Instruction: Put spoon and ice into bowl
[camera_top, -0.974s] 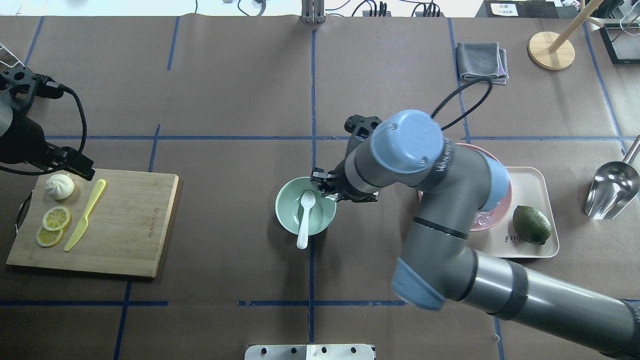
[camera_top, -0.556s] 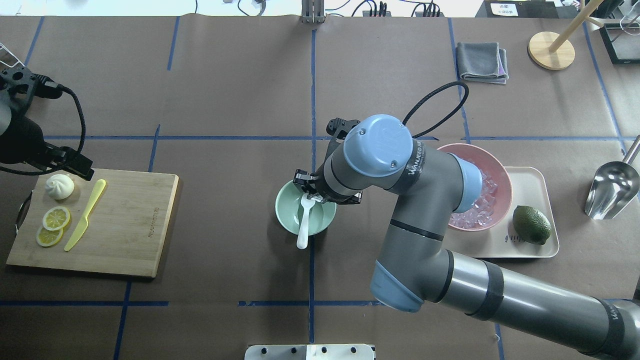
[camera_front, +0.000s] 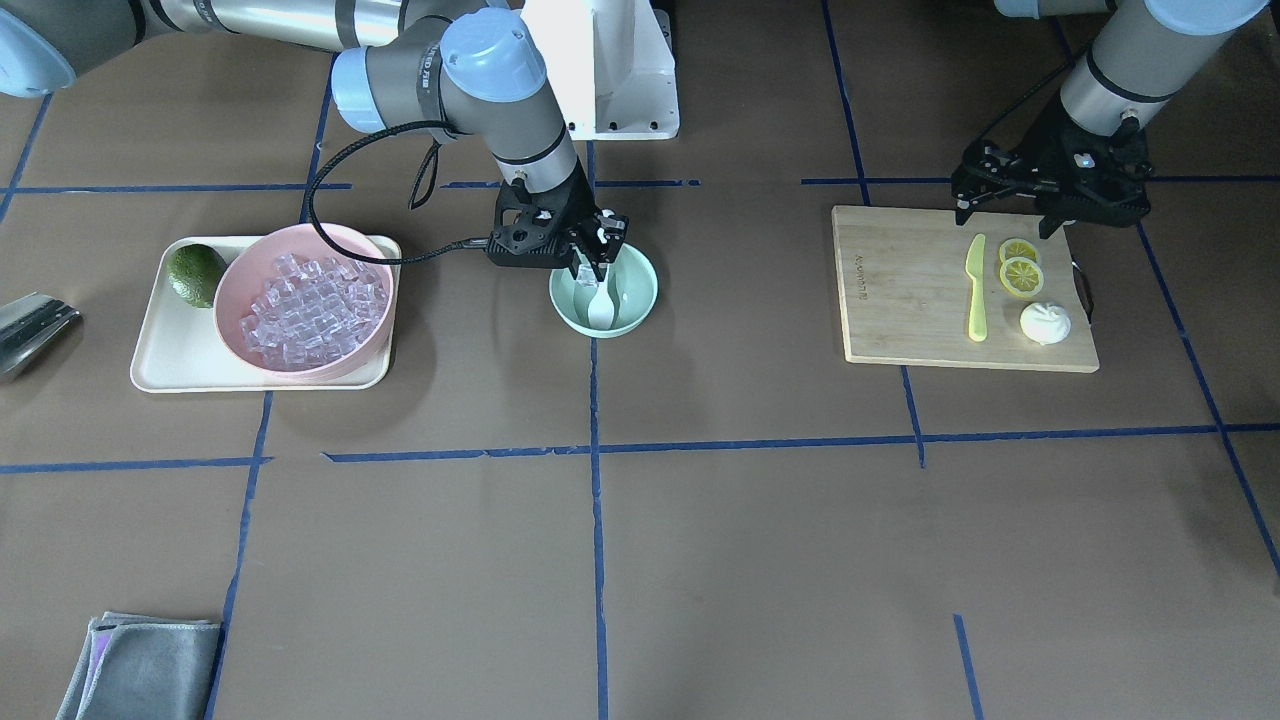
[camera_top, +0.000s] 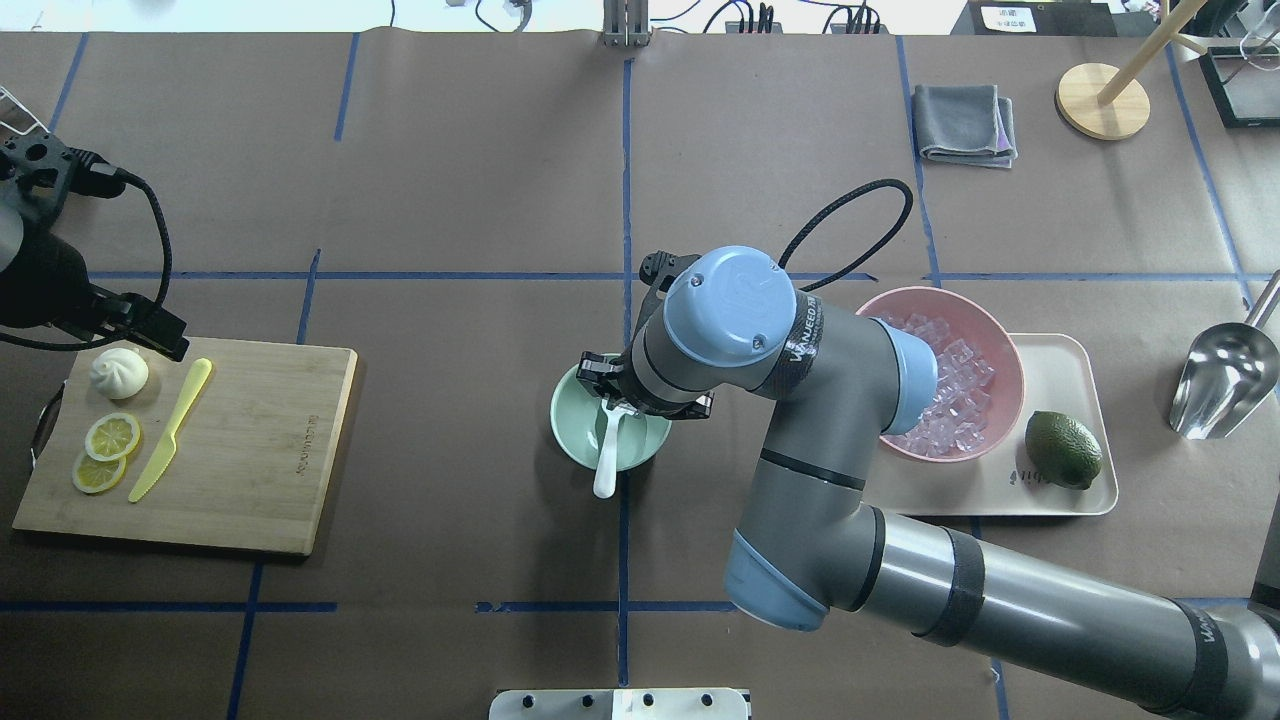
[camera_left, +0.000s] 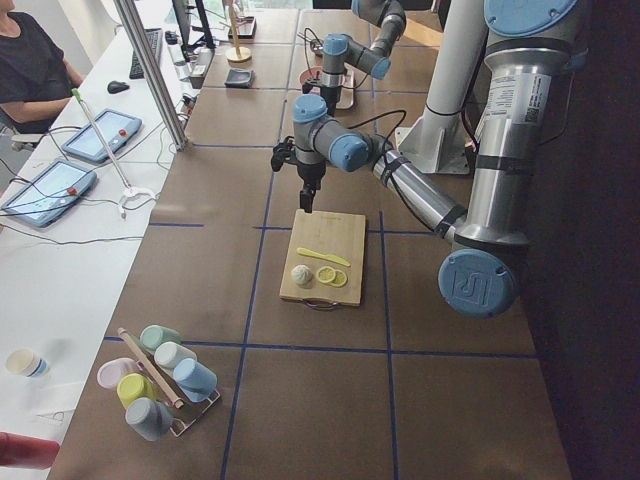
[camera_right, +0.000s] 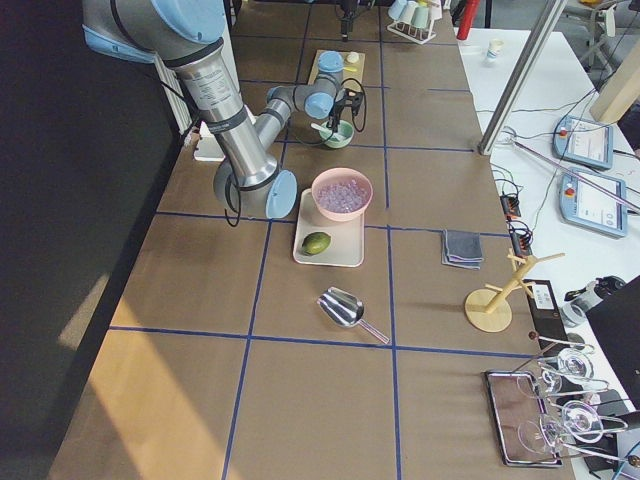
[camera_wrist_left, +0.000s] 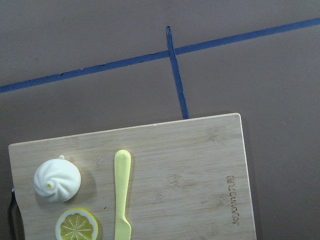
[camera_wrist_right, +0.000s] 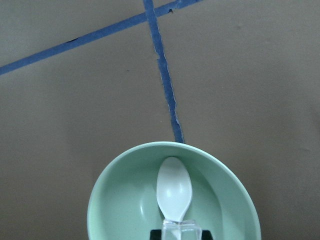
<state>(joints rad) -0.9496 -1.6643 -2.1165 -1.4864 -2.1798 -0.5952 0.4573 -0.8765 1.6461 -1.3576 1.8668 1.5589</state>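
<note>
The mint-green bowl (camera_top: 570, 430) (camera_front: 640, 300) (camera_wrist_right: 115, 200) stands at mid-table. The white spoon (camera_top: 606, 455) (camera_front: 601, 310) (camera_wrist_right: 174, 190) lies in it, scoop inside and handle out over the near rim. My right gripper (camera_top: 608, 392) (camera_front: 598, 268) hangs just above the bowl, shut on one clear ice cube (camera_wrist_right: 181, 227). Many more ice cubes (camera_top: 945, 400) (camera_front: 310, 305) fill the pink bowl (camera_top: 1010, 350) to its right. My left gripper (camera_top: 150, 335) (camera_front: 1003, 218) hovers over the cutting board's far left corner, jaws apart and empty.
A wooden cutting board (camera_top: 260, 450) at the left holds a yellow-green knife (camera_top: 170, 430), lemon slices (camera_top: 112, 437) and a white bun (camera_top: 119, 372). A cream tray (camera_top: 1070, 360) holds the pink bowl and an avocado (camera_top: 1063, 449). A metal scoop (camera_top: 1225, 380) and a grey cloth (camera_top: 965, 122) lie at the right.
My right arm has swung left from the pink bowl, and its gripper has moved from the mint bowl's right rim to over the bowl's middle. The left arm has not moved.
</note>
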